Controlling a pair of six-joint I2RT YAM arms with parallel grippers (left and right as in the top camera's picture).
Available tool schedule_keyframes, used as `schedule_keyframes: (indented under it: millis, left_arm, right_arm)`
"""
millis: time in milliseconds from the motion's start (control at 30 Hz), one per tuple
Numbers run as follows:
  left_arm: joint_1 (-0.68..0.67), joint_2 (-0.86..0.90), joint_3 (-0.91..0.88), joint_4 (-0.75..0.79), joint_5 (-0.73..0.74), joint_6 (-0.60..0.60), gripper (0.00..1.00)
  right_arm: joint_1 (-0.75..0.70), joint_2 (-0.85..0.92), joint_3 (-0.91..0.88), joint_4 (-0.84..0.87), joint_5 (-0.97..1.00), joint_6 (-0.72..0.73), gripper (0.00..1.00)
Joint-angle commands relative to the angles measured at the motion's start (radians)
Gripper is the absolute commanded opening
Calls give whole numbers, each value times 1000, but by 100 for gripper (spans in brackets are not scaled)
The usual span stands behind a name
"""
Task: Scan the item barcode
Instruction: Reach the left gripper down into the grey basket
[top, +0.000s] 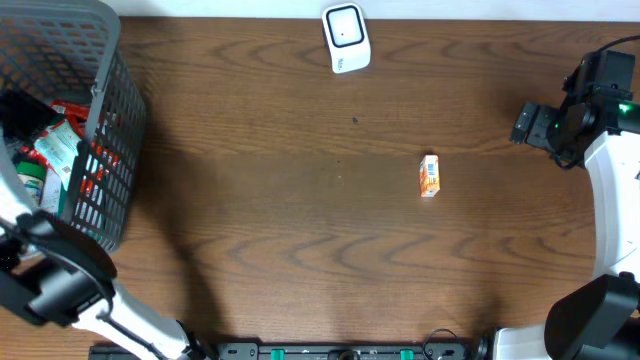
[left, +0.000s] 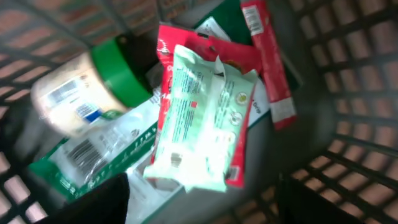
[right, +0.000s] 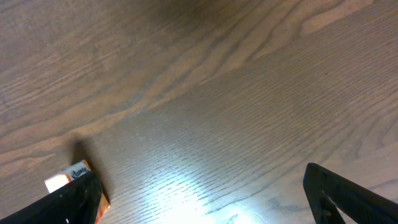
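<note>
A small orange and white box (top: 429, 175) lies on the wooden table right of centre. The white barcode scanner (top: 346, 38) stands at the far edge. My left gripper (left: 205, 200) is open inside the grey basket (top: 110, 120), with nothing between its fingers. Below it lie a pale green wipes pack (left: 199, 118), a red pouch (left: 267, 62), a green-lidded jar (left: 93, 87) and a green and white packet with a barcode (left: 81, 155). My right gripper (top: 524, 124) hangs open near the table's right side; in its wrist view the box (right: 67, 175) peeks from behind the left finger (right: 74, 202).
The basket's mesh walls (left: 360, 74) close in around the left gripper. Bare wood (top: 300, 200) lies between the basket and the box. The right arm's white base (top: 615, 200) stands along the right edge.
</note>
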Motion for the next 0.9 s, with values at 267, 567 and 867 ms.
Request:
schedule_keyframes:
  millis: [267, 567, 867]
  left_arm:
    - [5, 150, -2, 55, 1, 102, 75]
    - [7, 152, -30, 49, -3, 100, 74]
    - [19, 152, -55, 61, -2, 93, 74]
  right_arm:
    - [0, -3, 8, 0, 6, 0, 99]
    - [0, -3, 8, 0, 6, 0, 99]
    - [0, -3, 8, 0, 6, 0, 99]
